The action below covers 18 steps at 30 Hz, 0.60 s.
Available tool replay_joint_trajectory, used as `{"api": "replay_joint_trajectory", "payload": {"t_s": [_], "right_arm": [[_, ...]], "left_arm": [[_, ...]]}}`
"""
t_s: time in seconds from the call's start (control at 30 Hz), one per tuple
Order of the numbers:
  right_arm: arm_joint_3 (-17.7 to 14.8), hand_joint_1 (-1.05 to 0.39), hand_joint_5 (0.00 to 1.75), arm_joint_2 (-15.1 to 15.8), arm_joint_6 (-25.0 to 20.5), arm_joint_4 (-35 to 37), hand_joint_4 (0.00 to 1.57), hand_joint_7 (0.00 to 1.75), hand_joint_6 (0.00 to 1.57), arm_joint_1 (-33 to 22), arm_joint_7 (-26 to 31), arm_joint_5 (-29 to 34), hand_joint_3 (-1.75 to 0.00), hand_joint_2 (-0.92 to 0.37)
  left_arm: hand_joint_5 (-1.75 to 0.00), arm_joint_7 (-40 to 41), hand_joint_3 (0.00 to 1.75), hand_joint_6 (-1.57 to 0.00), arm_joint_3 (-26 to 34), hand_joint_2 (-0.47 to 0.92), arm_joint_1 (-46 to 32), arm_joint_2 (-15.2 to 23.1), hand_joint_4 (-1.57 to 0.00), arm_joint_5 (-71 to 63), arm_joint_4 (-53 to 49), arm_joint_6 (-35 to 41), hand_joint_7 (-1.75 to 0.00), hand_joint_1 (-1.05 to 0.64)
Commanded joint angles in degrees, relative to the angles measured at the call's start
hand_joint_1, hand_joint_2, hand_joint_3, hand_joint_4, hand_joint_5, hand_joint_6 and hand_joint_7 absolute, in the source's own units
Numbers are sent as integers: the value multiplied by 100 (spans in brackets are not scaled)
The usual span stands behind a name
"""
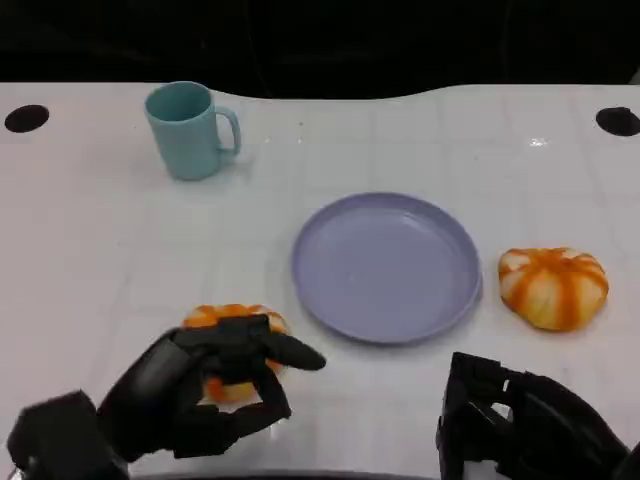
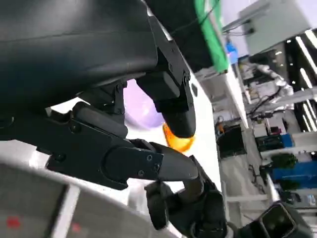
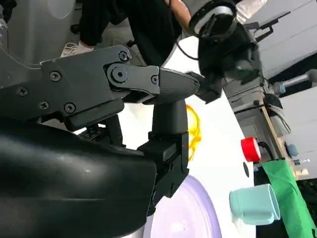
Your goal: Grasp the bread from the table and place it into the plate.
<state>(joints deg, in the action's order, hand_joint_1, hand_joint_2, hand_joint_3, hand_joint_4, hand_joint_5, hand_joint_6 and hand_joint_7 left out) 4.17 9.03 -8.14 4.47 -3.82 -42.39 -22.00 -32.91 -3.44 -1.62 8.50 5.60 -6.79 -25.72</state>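
Head view: left hand (image 1: 215, 385) is opening in the air above the near bread (image 1: 234, 352) on the table, grip not seated, so a lift may drop it short of the plate (image 1: 330, 290); right hand (image 1: 520, 420) holds nothing.
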Motion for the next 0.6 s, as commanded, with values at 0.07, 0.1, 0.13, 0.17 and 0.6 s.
{"api": "replay_joint_trajectory", "payload": {"t_s": [0.07, 0.1, 0.13, 0.17, 0.6], "right_arm": [[-113, -53, 175, 75, 35, 10, 62, 175, 40, -30, -34, -57, -49, -92], [-114, -53, 175, 79, 17, 11, 62, 175, 40, -31, -30, -56, -48, -92], [-114, -53, 175, 83, 7, 12, 62, 175, 40, -33, -31, -57, -47, -92], [-116, -53, 175, 84, 3, 12, 62, 175, 40, -36, -38, -63, -47, -92], [-114, -52, 175, 29, -10, -66, 60, 175, 38, -80, 67, -66, -46, -92]], "left_arm": [[-105, 545, 27, -68, 186, 92, 111, 224, -59, -467, 39, -459, -12, -72], [-104, 667, 25, -69, 211, 92, 118, 271, -58, -621, 76, -520, -11, -72], [-102, 777, 23, -68, 229, 92, 120, 316, -57, -758, 119, -562, -10, -71], [-99, 883, 22, -68, 248, 92, 113, 361, -56, -895, 187, -577, -8, -70], [-39, 2297, 22, -50, 376, 92, 30, 1228, -55, -3791, 1330, -311, 0, -74]]}}
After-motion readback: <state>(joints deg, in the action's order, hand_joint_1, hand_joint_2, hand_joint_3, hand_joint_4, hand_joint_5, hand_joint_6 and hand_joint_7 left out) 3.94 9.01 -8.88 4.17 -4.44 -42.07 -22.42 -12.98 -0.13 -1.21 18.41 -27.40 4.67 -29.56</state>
